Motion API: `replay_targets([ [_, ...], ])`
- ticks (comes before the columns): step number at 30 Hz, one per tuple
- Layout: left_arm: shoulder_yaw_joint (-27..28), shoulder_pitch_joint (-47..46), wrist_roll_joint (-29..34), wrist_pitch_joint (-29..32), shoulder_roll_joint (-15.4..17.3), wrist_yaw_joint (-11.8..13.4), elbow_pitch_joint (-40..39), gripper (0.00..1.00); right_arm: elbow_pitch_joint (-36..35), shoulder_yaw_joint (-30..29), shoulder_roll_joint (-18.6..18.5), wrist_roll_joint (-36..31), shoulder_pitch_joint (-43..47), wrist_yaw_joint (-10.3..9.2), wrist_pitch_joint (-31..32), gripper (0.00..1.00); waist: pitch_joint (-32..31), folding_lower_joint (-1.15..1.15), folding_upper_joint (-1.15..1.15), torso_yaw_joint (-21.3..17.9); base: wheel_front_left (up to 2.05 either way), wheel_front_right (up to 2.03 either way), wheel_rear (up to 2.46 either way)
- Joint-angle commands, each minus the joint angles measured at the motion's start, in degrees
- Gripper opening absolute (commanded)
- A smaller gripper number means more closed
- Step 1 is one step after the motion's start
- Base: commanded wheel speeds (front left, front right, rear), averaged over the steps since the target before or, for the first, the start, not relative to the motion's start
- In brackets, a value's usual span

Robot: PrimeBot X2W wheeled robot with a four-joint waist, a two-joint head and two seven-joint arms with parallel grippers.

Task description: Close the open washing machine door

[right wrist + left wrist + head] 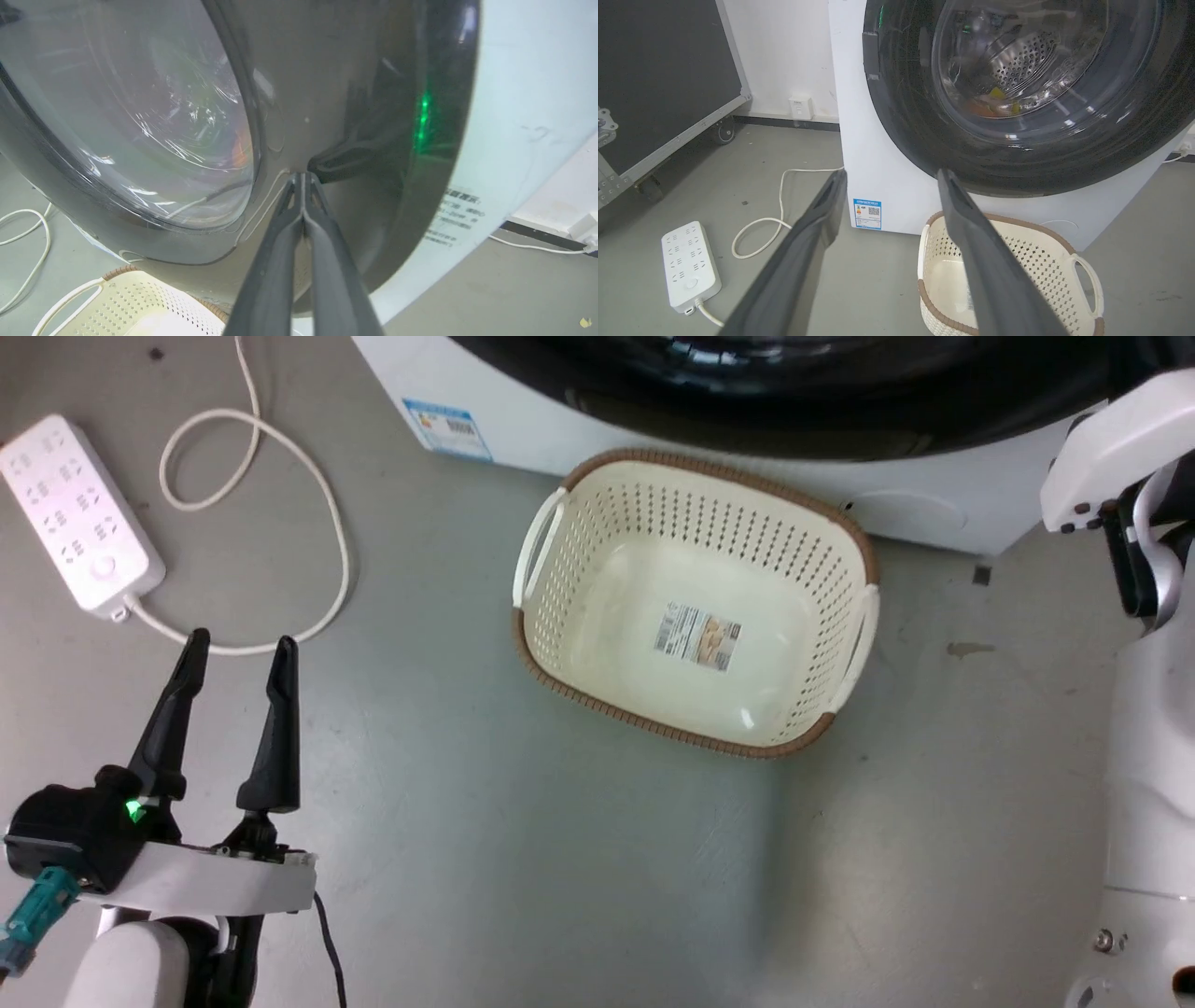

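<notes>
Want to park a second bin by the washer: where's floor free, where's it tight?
Free: broad grey floor from left gripper across to basket and along its near side; narrower strip between basket and robot body. Tight: basket close to washing machine; power strip and looped cable far left.

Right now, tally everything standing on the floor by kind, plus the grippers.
Washing machine: 1
Laundry basket: 1
Power strip: 1
Wheeled black case: 1
Grippers: 2, left gripper and right gripper
Total: 6

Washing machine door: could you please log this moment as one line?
right hand shut, tips on washing machine door | left hand open above floor | door appears flush with washing machine
</notes>
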Motion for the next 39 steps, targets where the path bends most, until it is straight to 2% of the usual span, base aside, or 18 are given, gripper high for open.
replay_targets([
  [1,0.15,0.17,0.29,-0.31,-0.25,-0.24,0.17,1.0,0.33,-0.04,-0.45,0.54,0.89,-0.12,-0.99,0.0,-2.0,0.0,0.0,-0.82,0.0,0.0,0.0],
  [5,0.15,1.38,1.29,-0.31,-1.17,-0.24,0.39,1.0,1.43,2.93,-0.45,2.59,4.66,-0.12,-2.9,0.0,-6.19,0.0,0.0,-2.09,0.0,0.0,0.0],
  [7,0.12,2.14,1.98,-0.31,-1.68,-0.24,0.69,1.0,1.14,4.13,-0.45,3.86,7.16,-0.12,-4.06,1.0,-8.7,0.0,0.0,-2.76,0.0,0.0,0.0],
  [12,0.5,4.47,3.97,-0.31,-3.16,-0.24,1.2,1.0,-2.52,7.39,-0.45,9.01,14.7,-0.12,-6.46,1.0,-14.71,0.0,0.0,-4.8,0.0,0.0,0.0],
  [19,0.75,7.38,6.31,-0.31,-4.97,-0.24,2.03,1.0,-13.75,12.33,-0.45,16.4,29.0,-0.12,-8.85,1.0,-20.64,0.0,0.0,-7.89,0.0,0.0,0.0],
  [24,0.8,9.16,6.97,-0.31,-6.21,-0.24,2.85,1.0,-21.28,12.52,-0.45,18.92,39.7,-0.12,-11.75,1.0,-23.22,0.0,0.0,-9.75,0.0,0.0,0.0],
  [27,0.96,10.06,7.25,-0.31,-6.53,-0.24,3.29,1.0,-24.54,13.02,-0.45,17.96,45.09,-0.12,-13.19,1.0,-24.02,0.0,0.0,-10.79,0.0,0.0,0.0],
  [32,0.49,10.92,7.72,-0.32,-6.81,-0.24,4.01,1.0,-26.5,12.7,-0.45,19.98,51.14,-0.12,-14.84,1.0,-24.66,0.0,0.0,-11.52,0.0,0.0,0.0],
  [39,-0.54,12.02,7.54,-0.32,-7.13,-0.24,6.74,1.0,-25.42,13.34,-0.45,22.38,56.73,-0.12,-17.0,1.0,-25.49,0.0,0.0,-11.4,0.0,0.0,0.0],
])
